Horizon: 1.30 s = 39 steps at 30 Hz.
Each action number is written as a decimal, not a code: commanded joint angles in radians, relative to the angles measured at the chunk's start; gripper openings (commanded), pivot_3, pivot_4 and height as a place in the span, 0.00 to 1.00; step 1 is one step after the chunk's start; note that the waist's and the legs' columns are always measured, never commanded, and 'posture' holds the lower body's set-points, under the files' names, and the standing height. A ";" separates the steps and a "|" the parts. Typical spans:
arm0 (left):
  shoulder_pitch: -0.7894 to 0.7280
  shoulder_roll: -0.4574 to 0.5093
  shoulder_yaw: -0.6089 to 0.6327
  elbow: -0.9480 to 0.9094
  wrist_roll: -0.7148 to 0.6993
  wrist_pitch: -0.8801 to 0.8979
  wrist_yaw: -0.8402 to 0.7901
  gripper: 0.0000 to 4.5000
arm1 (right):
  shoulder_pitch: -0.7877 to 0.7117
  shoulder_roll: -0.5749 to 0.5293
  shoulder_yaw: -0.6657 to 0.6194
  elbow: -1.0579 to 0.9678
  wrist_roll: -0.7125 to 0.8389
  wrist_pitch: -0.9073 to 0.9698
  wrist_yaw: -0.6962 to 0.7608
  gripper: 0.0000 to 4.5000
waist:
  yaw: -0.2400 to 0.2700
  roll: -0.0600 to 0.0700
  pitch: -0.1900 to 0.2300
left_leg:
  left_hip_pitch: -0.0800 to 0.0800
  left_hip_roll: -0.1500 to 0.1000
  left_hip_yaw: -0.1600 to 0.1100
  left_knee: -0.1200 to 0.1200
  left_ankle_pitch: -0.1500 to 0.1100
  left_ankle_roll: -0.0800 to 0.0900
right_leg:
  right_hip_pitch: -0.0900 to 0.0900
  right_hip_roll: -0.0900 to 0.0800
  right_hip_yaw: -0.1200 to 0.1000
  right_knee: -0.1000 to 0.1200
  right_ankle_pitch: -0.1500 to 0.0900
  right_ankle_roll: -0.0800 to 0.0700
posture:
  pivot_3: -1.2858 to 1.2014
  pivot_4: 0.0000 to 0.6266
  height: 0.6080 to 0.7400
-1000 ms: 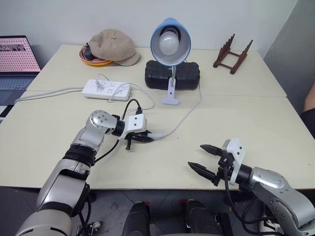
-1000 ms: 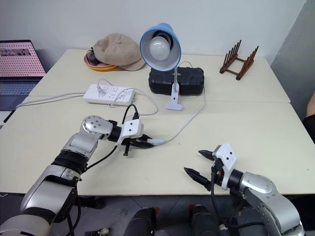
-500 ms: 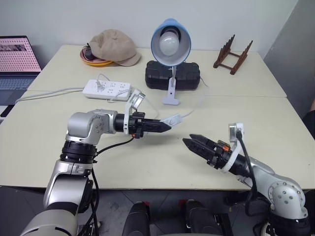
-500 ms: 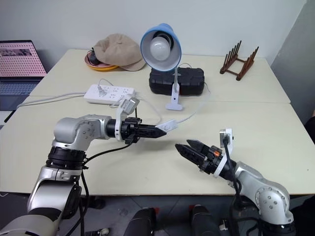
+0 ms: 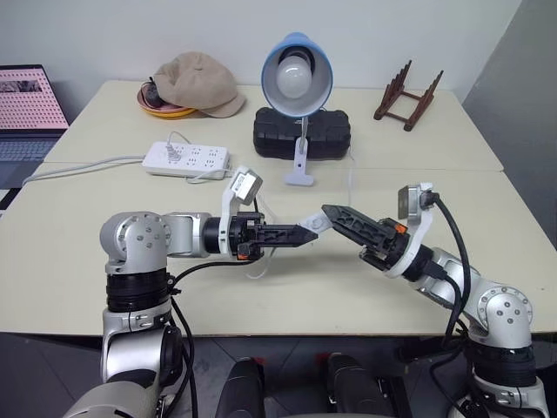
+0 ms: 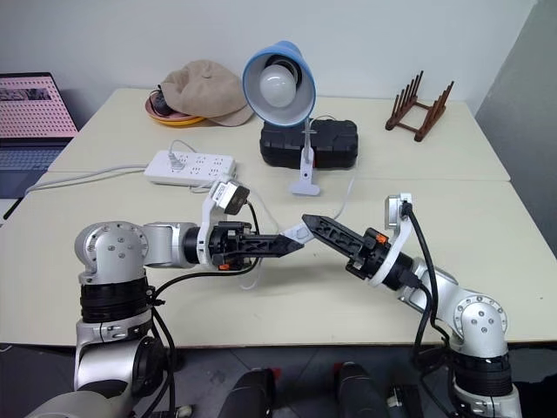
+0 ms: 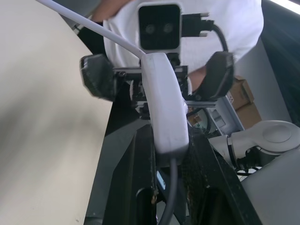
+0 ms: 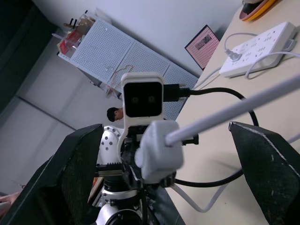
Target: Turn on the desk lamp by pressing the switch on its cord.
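Two claws meet over cream table point(image 5: 78, 252); my left claw point(image 5: 306, 234) pinched tight on small white switch point(image 5: 319, 224), held up; my right claw point(image 5: 332, 212) wide open around it; blue dome lamp point(image 5: 298, 75) dark; next squeeze button gently

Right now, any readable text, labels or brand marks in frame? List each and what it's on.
None readable.
Laptop screen: pink patterned content, too small to read.
Power strip: no legible marking.
Black box: no label visible.
Switch: plain white, no marking.
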 commanded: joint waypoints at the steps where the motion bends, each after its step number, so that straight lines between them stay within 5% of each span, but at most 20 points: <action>1: -0.002 -0.013 0.043 -0.029 -0.072 0.006 0.052 0.09 | -0.027 0.001 -0.001 -0.009 0.030 -0.021 0.002 0.96 | 0.000 0.000 0.000 | 0.000 0.000 0.000 0.000 0.000 0.000 | 0.000 0.000 0.000 0.000 0.000 0.000 | 0.52 0.24 1.00; 21: 0.029 0.020 0.020 -0.038 -0.149 -0.042 0.115 0.09 | -0.022 -0.012 -0.010 -0.001 0.044 -0.026 0.027 0.03 | 0.000 0.000 0.000 | 0.000 0.000 0.000 0.000 0.000 0.000 | 0.000 0.000 0.000 -0.001 0.000 0.000 | 0.52 0.24 1.00; 39: 0.037 0.111 -0.049 -0.027 -0.173 -0.107 0.035 0.83 | -0.065 -0.050 -0.025 0.042 0.058 -0.025 0.043 0.00 | 0.000 0.000 0.000 | 0.000 0.000 0.000 -0.001 0.000 0.000 | -0.001 0.000 0.000 -0.002 0.000 -0.001 | 0.52 0.24 1.00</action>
